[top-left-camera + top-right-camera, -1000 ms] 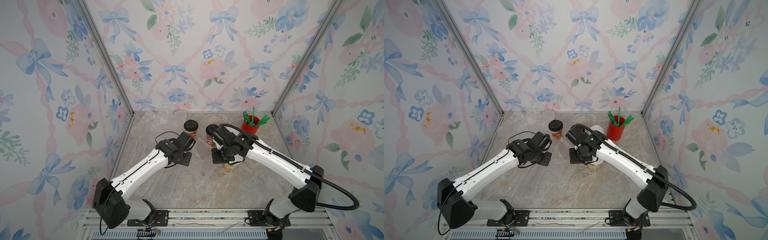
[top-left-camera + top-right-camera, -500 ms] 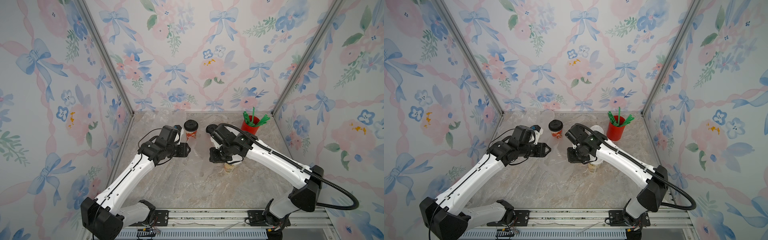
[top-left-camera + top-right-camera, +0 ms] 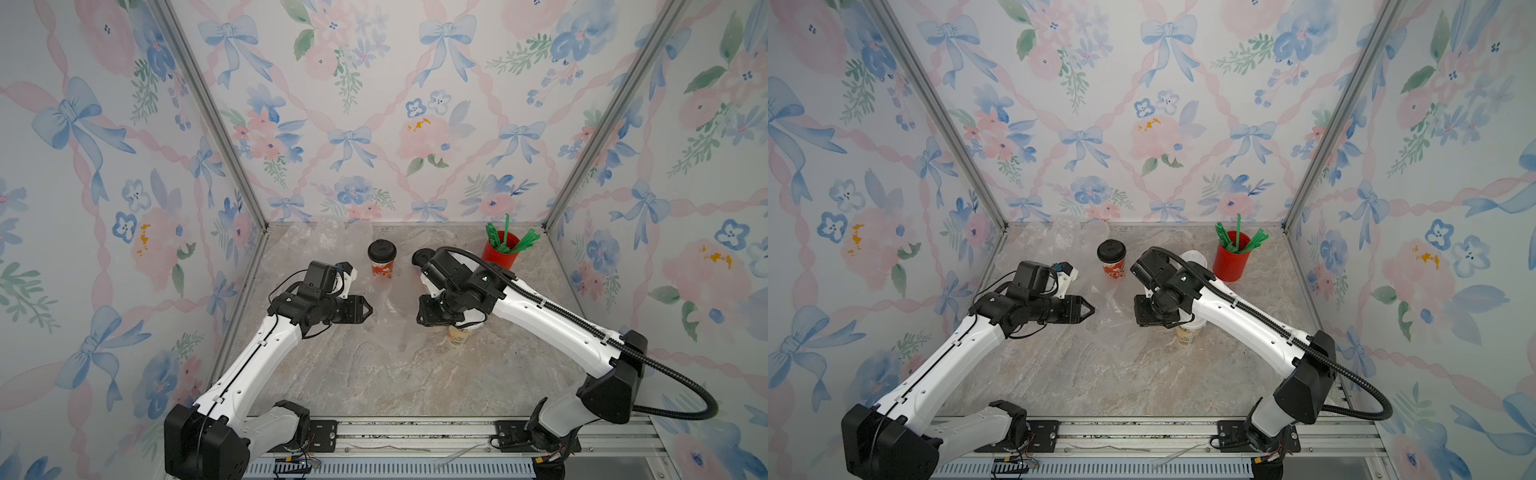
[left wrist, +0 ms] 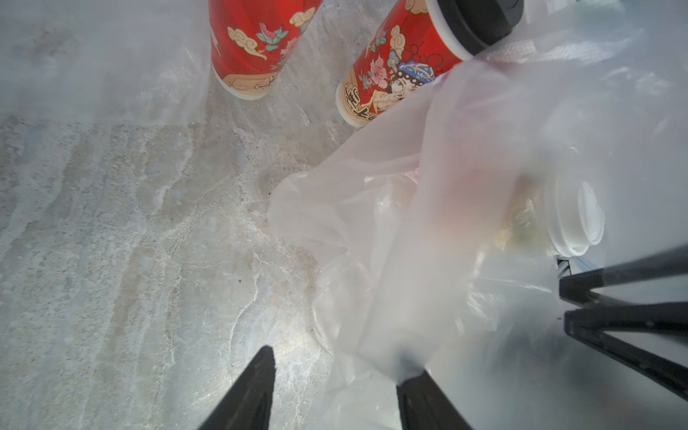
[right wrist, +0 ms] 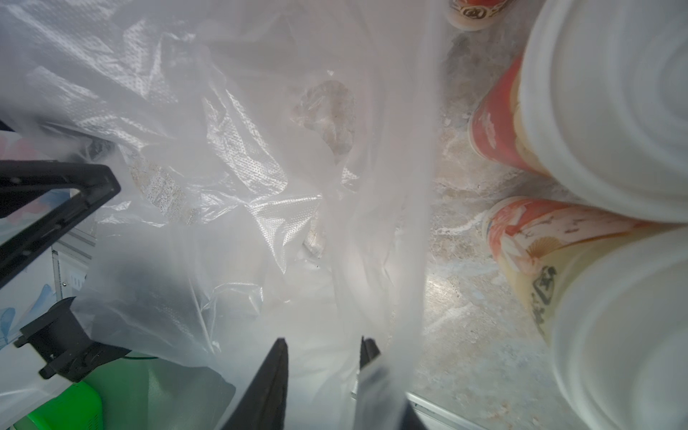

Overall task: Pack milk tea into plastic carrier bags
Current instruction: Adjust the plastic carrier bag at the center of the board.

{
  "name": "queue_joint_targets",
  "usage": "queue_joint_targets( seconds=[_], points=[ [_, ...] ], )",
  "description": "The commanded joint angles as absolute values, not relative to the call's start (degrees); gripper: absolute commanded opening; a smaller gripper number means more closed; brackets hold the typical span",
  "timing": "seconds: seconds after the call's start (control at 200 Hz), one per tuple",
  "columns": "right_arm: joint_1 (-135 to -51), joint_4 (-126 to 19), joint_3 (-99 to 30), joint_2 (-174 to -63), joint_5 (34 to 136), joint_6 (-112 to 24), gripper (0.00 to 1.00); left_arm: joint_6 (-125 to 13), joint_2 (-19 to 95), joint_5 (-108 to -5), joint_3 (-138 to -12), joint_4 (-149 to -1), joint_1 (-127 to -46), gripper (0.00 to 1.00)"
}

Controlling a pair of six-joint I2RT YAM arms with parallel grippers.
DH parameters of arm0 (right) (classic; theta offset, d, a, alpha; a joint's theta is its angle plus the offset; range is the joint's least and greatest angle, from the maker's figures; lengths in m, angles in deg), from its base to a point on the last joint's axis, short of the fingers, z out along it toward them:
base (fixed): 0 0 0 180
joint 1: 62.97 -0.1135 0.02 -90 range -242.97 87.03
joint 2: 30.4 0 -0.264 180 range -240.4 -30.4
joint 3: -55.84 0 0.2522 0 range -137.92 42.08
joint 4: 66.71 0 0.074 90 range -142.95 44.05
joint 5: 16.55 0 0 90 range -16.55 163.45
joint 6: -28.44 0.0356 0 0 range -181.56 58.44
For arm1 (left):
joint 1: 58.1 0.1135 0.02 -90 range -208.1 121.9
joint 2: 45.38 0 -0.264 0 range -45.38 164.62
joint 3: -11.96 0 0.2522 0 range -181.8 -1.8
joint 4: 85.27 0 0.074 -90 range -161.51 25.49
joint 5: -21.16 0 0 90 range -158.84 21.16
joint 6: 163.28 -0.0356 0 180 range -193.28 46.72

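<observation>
Mid-table, just ahead of the far cups: bag-opening step, no cup visibly bagged yet.
Nearest, under the right arm: cream paper cup with white dome lid. left gripper and right gripper face each other across a thin clear crinkly carrier bag. Both sets of jaws stand partly apart, with film draped over a left finger and across the right ones, nothing clamped. Next move, I'd judge: close on each handle loop and spread the mouth. Behind: red printed cup with black lid, then spare clear bags by the back wall.
</observation>
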State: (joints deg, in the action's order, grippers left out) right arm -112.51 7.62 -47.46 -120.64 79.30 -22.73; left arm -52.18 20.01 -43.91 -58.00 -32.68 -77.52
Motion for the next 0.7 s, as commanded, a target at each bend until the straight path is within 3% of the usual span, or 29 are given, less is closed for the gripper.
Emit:
queue_joint_targets(
  seconds=[0.0,0.335,0.695],
  points=[
    [-112.1,7.9,-48.8,-120.0,80.5,-23.8,0.36,-57.3,18.7,-34.4,-58.2,-33.6,-77.3,0.49],
    [-110.1,9.0,-50.5,-119.1,80.3,-25.3,0.44,-57.6,17.8,-31.6,-57.6,-35.7,-77.2,0.19],
    [-107.7,10.6,-52.0,-118.6,80.5,-28.7,0.46,-54.9,18.0,-35.3,-56.7,-38.4,-77.3,0.00]
  ],
)
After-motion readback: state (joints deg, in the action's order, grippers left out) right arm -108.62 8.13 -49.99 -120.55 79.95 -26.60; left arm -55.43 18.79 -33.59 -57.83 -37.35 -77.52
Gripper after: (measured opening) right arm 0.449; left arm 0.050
